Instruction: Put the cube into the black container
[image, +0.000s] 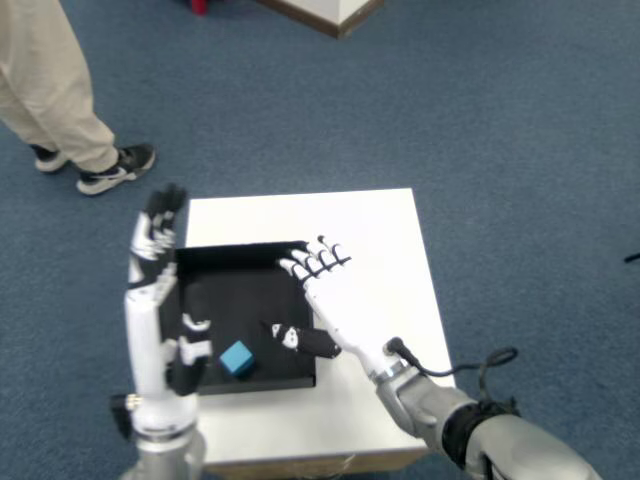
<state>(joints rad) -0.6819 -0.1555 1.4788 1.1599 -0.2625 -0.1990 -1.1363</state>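
A small blue cube (237, 358) is lying loose inside the black container (250, 300), near its front edge, around the middle. Nothing is gripping it. Just right of the cube, the right hand (325, 300) is being held flat over the container's right edge, fingers spread and empty, its thumb pointing toward the cube. The container is sitting on a white table (380, 240). The left hand (155, 290) is being held upright at the container's left side.
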